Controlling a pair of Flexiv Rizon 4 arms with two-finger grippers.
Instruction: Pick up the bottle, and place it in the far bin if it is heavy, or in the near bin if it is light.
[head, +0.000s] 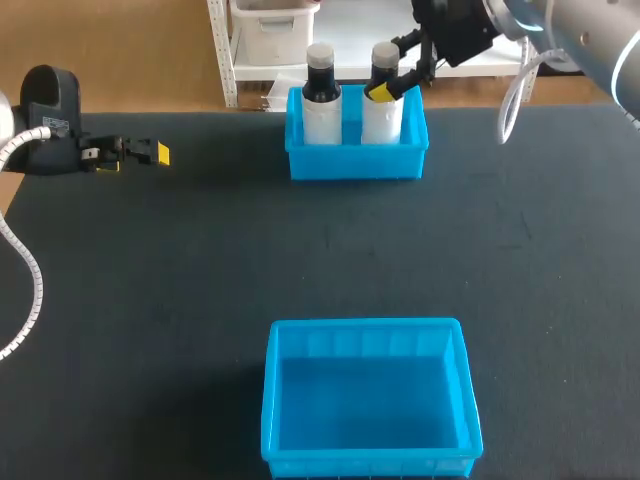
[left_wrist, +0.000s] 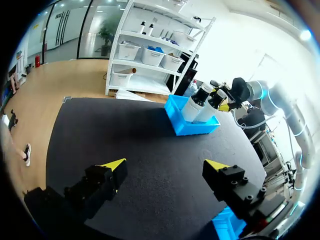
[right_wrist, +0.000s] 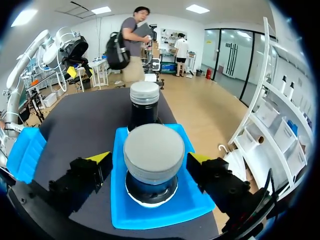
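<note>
Table (head: 200, 260) dark. Near bin (head: 270, 400) blue, front edge cut off in my head view. Far bin (head: 357, 160) holds two upright bottles, walls hiding their bases. Right-hand bottle (head: 382, 108) sits between right gripper (right_wrist: 150, 159) fingers, spread wide, no contact far as I can see; far finger hidden behind it from above. Second bottle (head: 322, 105) just beside. Left gripper (left_wrist: 167, 164) wide open, well off to left.
</note>
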